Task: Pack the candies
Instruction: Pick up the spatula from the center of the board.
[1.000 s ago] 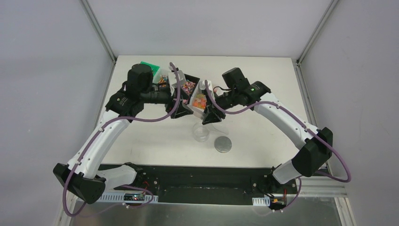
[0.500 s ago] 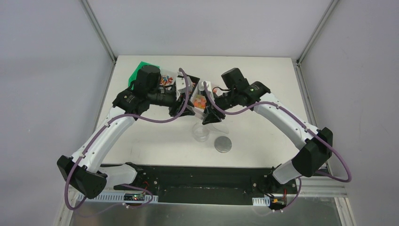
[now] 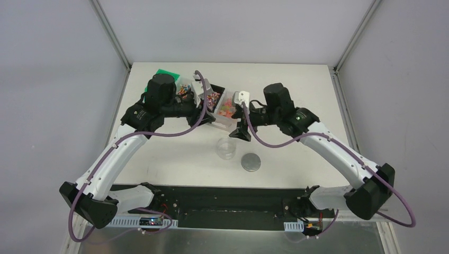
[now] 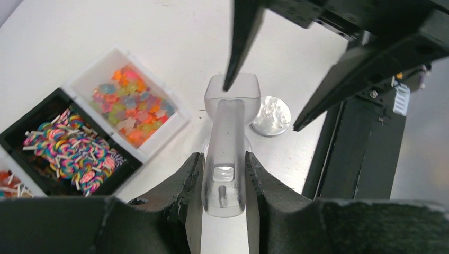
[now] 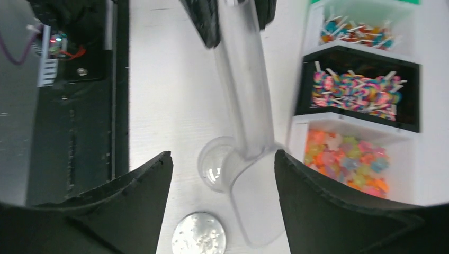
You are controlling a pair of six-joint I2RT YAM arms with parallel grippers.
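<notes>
The candies lie in a row of small trays: orange and yellow gummies (image 4: 129,106) (image 5: 347,159) in a white tray (image 3: 226,106), striped lollipops (image 4: 71,153) (image 5: 355,87) in a black tray. My left gripper (image 4: 223,159) (image 3: 205,112) is shut on the handle of a clear plastic scoop (image 4: 231,132) (image 5: 246,106). The scoop's bowl hangs over a small clear jar (image 5: 214,164) (image 3: 226,148) and shows no candy. My right gripper (image 5: 223,159) (image 3: 241,132) stands open around the scoop's bowl, not touching it.
A grey round lid (image 3: 251,162) (image 5: 198,235) lies on the table just right of the jar. A third tray of lollipops (image 5: 355,32) and a green box (image 3: 168,74) stand at the back left. The black base rail (image 3: 222,203) runs along the near edge.
My left gripper has shut on the scoop's handle. My right gripper has opened, let go of the scoop and turned a little.
</notes>
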